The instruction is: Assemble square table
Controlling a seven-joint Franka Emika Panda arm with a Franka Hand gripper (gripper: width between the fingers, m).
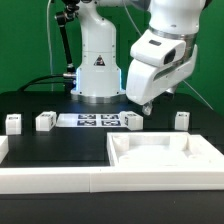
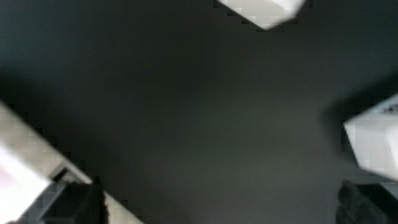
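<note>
Right, exterior view first: the white robot arm [image 1: 160, 55] hangs over the black desk [image 1: 60, 142], just to the right of a small white block leg [image 1: 133, 119] carrying a black-and-white tag beside the marker board [image 1: 95, 121]. The large white plastic square tray-like tabletop [image 1: 165, 152] lies in front, toward the exterior view's right. A descent that's off-centre could clip that leg, topple it, or shove it against the tabletop's rim.

Over to the wrist view: the dark fingers [image 2: 63, 203] are spread wide, with only bare desk between them. A blurred white piece [image 2: 377, 135] sits off to one side, so closing here would likely grab nothing.
</note>
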